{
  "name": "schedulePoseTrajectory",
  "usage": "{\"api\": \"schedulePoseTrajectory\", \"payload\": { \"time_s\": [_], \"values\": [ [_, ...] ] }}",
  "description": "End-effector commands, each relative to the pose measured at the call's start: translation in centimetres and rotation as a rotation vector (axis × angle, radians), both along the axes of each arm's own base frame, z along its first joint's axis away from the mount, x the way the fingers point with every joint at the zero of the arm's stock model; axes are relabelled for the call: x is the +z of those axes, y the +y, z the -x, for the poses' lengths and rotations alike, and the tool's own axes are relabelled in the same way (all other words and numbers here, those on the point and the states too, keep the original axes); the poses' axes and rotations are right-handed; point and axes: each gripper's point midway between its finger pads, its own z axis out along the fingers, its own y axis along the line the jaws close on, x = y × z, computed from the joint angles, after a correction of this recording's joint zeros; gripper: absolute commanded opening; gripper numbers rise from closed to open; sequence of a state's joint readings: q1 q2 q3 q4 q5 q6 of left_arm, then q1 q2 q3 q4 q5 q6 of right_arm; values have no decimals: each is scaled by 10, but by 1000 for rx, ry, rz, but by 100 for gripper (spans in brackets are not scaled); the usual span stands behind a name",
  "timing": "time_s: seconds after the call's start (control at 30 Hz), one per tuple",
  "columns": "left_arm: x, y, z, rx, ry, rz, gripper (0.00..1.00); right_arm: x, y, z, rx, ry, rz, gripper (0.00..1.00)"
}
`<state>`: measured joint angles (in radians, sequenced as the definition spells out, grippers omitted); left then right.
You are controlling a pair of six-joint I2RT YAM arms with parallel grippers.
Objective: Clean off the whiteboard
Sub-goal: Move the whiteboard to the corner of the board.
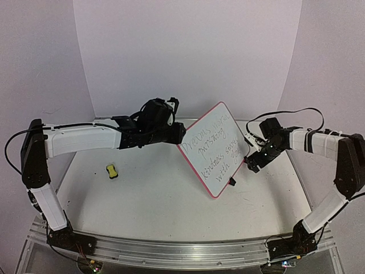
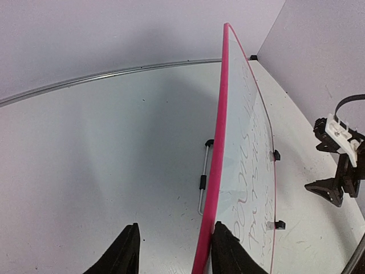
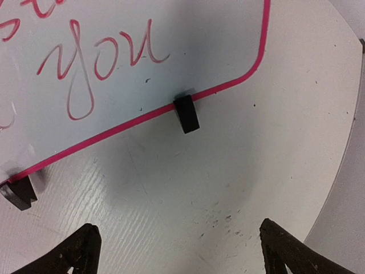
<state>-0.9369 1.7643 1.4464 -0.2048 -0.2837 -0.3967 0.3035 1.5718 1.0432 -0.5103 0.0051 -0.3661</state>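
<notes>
The whiteboard [image 1: 214,149] stands on edge near the table's middle right, with a pink-red frame and handwritten lines on its face. My left gripper [image 1: 181,134] is at its upper-left end. In the left wrist view the jaws [image 2: 177,228] straddle the whiteboard [image 2: 245,171] edge: one finger rests against the written face, the other stands well off the back, so it is open. My right gripper [image 1: 251,162] hovers open by the board's right side. In the right wrist view it [image 3: 179,234] is over bare table below the whiteboard [image 3: 114,57] rim and a black foot [image 3: 186,113].
A small yellow-and-black block [image 1: 112,170] lies on the table at the left. A thin wire prop [image 2: 203,180] sticks out behind the board. White walls close the back and sides, and a metal rail [image 1: 171,251] runs along the near edge.
</notes>
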Motion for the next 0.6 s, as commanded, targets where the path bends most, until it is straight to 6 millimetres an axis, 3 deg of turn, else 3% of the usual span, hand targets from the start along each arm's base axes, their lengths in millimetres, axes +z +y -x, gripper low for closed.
{"api": "schedulePoseTrajectory", "payload": {
  "time_s": [0.0, 0.13, 0.33, 0.57],
  "values": [
    [31, 13, 1, 40, -55, 35, 45, 1, 20, -36, 108, -72, -17, 98],
    [52, 21, 6, 42, -78, 70, 48, -16, 22, -49, 115, -65, -2, 96],
    [74, 30, 20, 20, -91, 125, 61, -33, 24, -54, 117, -52, -34, 93],
    [97, 51, 35, 17, -121, 164, 62, -55, 25, -57, 120, -23, -84, 84]
  ]
}}
